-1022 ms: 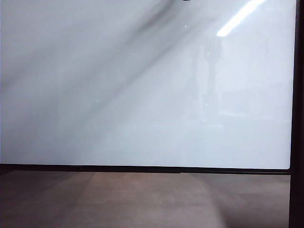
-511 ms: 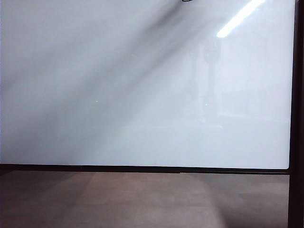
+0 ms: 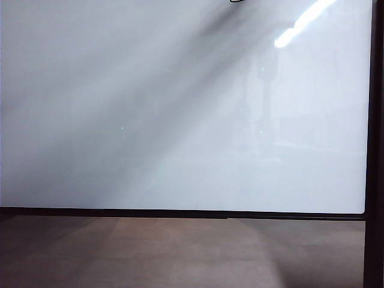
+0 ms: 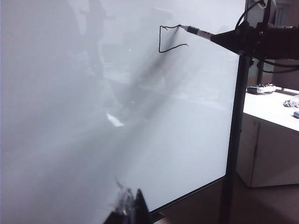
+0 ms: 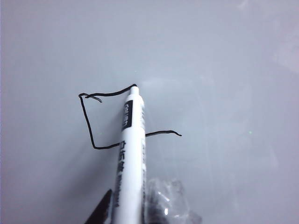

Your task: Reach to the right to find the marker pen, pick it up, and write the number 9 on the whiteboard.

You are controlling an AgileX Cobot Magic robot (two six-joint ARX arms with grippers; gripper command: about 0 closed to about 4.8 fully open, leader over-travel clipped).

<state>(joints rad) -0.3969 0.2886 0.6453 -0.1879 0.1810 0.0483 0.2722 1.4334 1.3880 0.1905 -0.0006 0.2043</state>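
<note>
The whiteboard (image 3: 150,120) fills the exterior view, and neither gripper shows there. My right gripper (image 5: 131,211) is shut on the white marker pen (image 5: 130,154), whose tip touches the board. A thin black line for the number 9 (image 5: 86,121) runs from the tip across to a small hook, down a straight stroke, then back under the pen. The left wrist view shows the same line (image 4: 160,39) with the marker pen (image 4: 197,32) and the right gripper (image 4: 230,39) held against the board. My left gripper (image 4: 132,209) hangs shut near the board's lower edge, holding nothing.
A brown wooden surface (image 3: 180,252) lies below the board's black frame (image 3: 180,213). A black post (image 4: 236,121) stands at the board's side. Beyond it is a white cabinet desk (image 4: 268,144) with small items on top. A light strip (image 3: 303,21) reflects in the board.
The bit of black stroke at the top edge of the exterior view has grown slightly. The arm's shadow across the board has shifted a little.
</note>
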